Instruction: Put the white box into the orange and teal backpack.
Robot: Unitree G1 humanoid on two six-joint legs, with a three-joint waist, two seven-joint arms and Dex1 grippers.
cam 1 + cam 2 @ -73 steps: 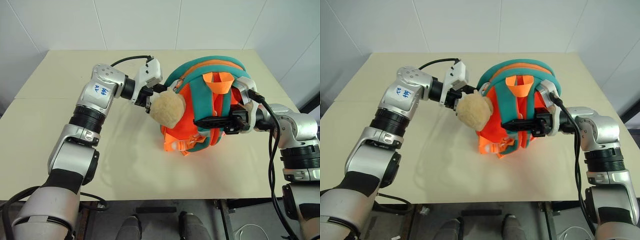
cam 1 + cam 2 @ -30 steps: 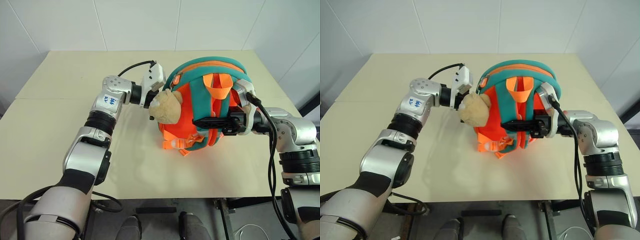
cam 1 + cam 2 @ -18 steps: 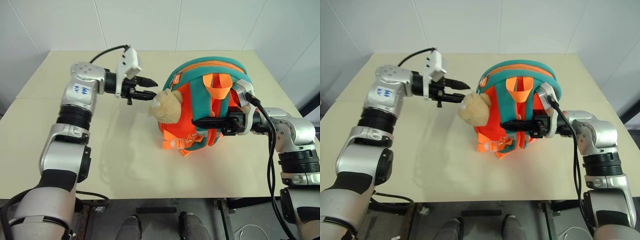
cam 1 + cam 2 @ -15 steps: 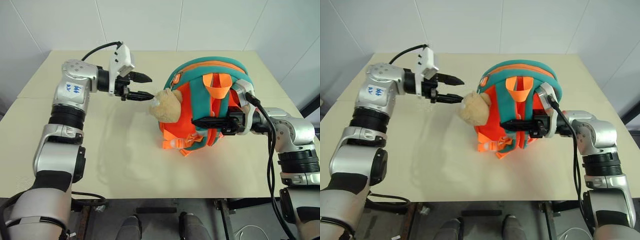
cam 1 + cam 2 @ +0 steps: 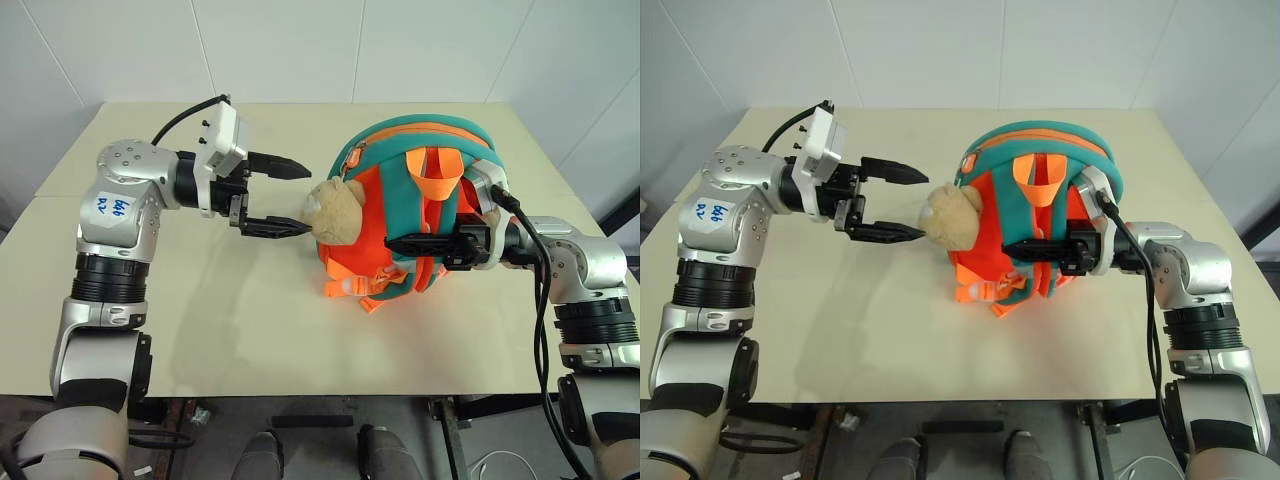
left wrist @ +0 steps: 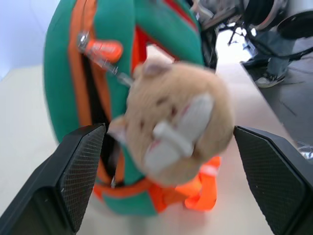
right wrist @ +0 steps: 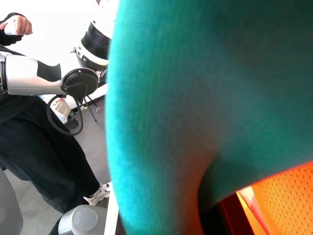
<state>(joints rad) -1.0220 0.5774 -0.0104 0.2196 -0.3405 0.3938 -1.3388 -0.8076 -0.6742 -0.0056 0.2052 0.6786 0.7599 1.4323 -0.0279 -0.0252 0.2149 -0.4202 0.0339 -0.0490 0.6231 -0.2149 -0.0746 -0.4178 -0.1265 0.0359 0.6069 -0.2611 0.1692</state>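
Observation:
The orange and teal backpack (image 5: 372,205) stands upright on the table, straps toward me. Its tan plush animal (image 5: 335,212) hangs on its left side. My left gripper (image 5: 300,198) is open wide just left of the plush, pointing at it, with nothing between its fingers (image 6: 73,171). The left wrist view shows the plush (image 6: 171,127) in front of the backpack's zipper (image 6: 90,83), with an orange pull (image 6: 102,49). My right gripper (image 5: 395,243) lies across the backpack's front, shut on a teal strap (image 7: 195,98). The white box is out of view.
The beige table (image 5: 250,320) has open surface left of and in front of the backpack. White walls stand close behind it. Past the table, a person in dark clothes (image 7: 44,147) stands beside some equipment.
My left gripper was open against the backpack's side by the plush. It has drawn back to the left. The right gripper and the backpack have stayed put.

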